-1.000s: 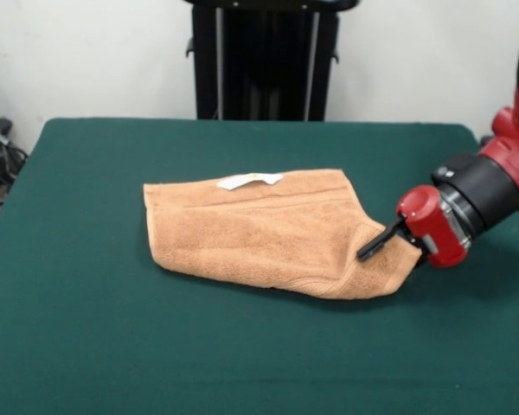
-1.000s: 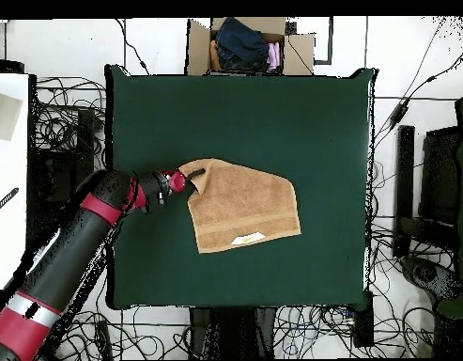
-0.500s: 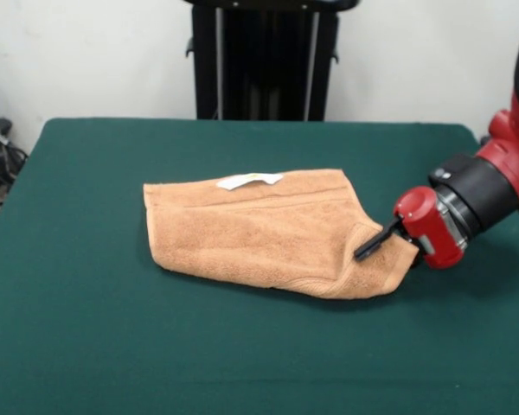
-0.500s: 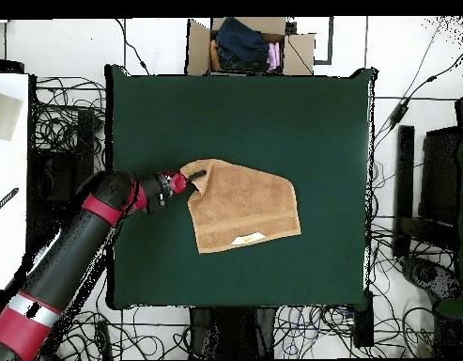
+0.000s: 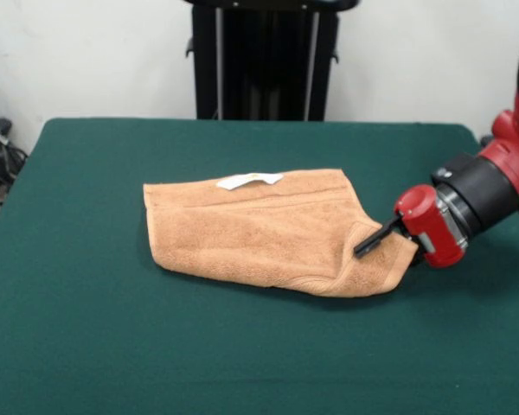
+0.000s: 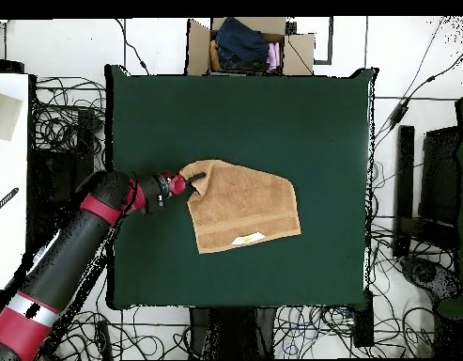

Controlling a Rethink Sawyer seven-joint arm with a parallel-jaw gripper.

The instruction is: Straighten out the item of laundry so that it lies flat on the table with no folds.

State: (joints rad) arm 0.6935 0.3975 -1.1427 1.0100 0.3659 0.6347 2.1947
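The item of laundry, an orange-tan towel (image 5: 259, 229), lies doubled over near the middle of the green table (image 5: 112, 346), with its white label (image 5: 249, 181) on the far hem. My gripper (image 5: 374, 240) comes in low from the right and is shut on the towel's right near corner. One black finger (image 5: 370, 242) rests on top of the cloth; the other is hidden beneath it. That corner is bunched and slightly raised. In the overhead view the gripper (image 6: 193, 177) holds the towel (image 6: 244, 207) at its upper left corner, and the label (image 6: 248, 239) is near the bottom edge.
A cardboard box of clothes (image 6: 249, 45) stands past the table's (image 6: 272, 113) top edge in the overhead view. Cables cover the floor all round. A black stand (image 5: 264, 60) rises behind the table in the front view.
The gripper has shifted only a little at the towel's corner. The rest of the towel lies as before.
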